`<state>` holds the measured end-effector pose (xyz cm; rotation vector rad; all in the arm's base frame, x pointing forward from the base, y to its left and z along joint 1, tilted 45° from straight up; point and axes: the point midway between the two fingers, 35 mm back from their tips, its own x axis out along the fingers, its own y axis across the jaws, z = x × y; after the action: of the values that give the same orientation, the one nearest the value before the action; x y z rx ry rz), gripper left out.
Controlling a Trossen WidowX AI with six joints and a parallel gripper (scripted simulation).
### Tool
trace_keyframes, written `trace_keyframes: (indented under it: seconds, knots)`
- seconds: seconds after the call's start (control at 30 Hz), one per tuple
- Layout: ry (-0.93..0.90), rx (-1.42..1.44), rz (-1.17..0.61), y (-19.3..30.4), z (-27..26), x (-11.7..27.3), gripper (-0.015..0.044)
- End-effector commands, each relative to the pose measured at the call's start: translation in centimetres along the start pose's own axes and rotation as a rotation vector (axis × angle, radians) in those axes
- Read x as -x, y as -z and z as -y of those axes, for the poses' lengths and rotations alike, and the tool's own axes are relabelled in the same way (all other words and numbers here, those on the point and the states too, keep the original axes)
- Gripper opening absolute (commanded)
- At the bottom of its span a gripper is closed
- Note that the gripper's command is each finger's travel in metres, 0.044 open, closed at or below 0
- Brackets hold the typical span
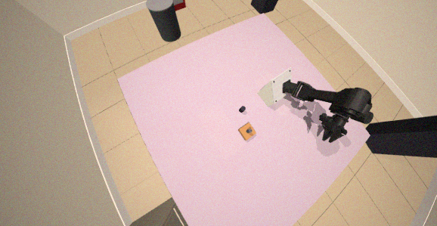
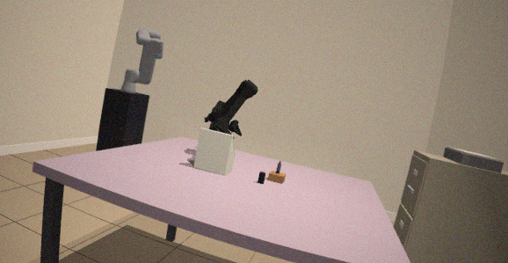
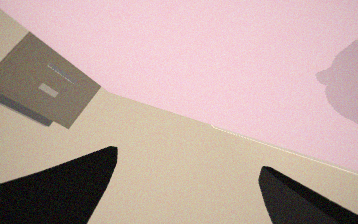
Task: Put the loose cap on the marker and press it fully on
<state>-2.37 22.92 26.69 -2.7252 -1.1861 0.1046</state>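
The orange holder block (image 1: 245, 134) (image 2: 276, 178) sits on the pink table (image 1: 196, 93) (image 2: 132, 174) (image 3: 205, 55). The dark marker (image 1: 249, 131) (image 2: 279, 168) stands upright in it with its tip up and bare. The black cap (image 1: 242, 109) (image 2: 261, 178) stands loose on the table, a short way from the block and on its left in the exterior view. My gripper (image 1: 327, 139) (image 3: 189, 163) is open, with nothing between its fingers. It is raised above the table, well away from the cap and the block; neither shows in the wrist view.
A white box-shaped mount (image 1: 282, 86) (image 2: 213, 151) stands on the table beside the arm (image 1: 325, 94) (image 2: 235, 101), close to the cap's side of the block. A filing cabinet (image 2: 457, 205) (image 3: 40, 75) stands beyond the table's edge. A dark pillar (image 1: 404, 136) stands near the table corner by the arm.
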Motion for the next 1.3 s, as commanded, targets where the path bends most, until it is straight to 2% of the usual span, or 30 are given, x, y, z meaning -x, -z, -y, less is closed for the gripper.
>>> trace_keyframes:
  seconds: [0.0, 0.17, 0.33, 0.5, 0.67, 0.87, 1.07, 1.27]
  knots:
    - [0.001, 0.007, -0.001, 0.0, 0.0, 0.0, 0.0374]
    - [-0.002, 0.169, -0.024, 0.1, 0.3, -1.4, 0.0245]
    - [-0.080, 0.521, -0.036, 0.3, -0.1, -5.7, 0.0245]
    - [-0.158, 0.902, 0.024, 0.1, -2.0, -10.8, 0.0245]
    - [-0.215, 1.252, 0.166, -1.0, -5.6, -15.5, 0.0245]
    - [-0.296, 1.529, 0.376, -2.1, -11.6, -18.7, 0.0245]
    - [-0.138, 1.822, 0.682, -5.8, -18.3, -21.6, 0.0245]
    - [0.146, 1.972, 1.014, -10.0, -26.9, -21.6, 0.0245]
